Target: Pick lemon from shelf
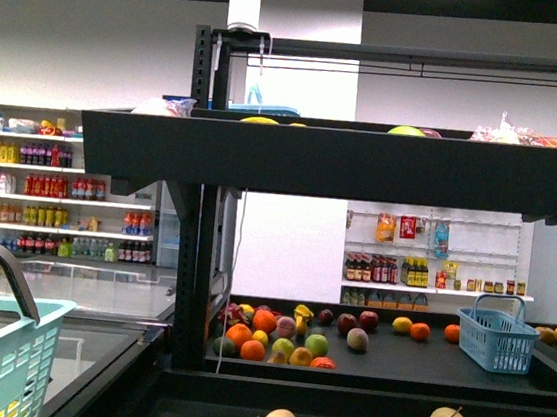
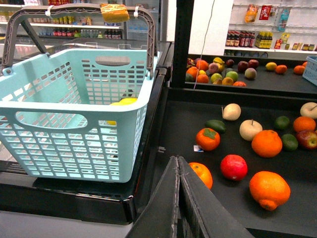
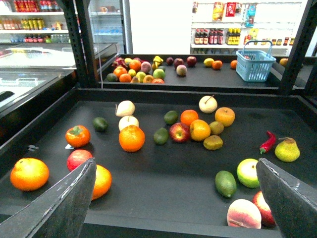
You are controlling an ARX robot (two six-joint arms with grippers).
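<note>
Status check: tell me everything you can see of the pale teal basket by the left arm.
The basket looks like pale teal plastic, with slotted lattice walls and an oval grip hole under each rim. Its grey handles are swung up together, carrying an orange-yellow tag. It stands upright on a black ledge. A yellow item lies inside, mostly hidden. No claw touches it.

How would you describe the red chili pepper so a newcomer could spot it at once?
On the near deck of the black shelf, find the yellow pear. The chili pepper lies just beside it, the only slim, curved, bright red thing among rounded fruit.
</note>
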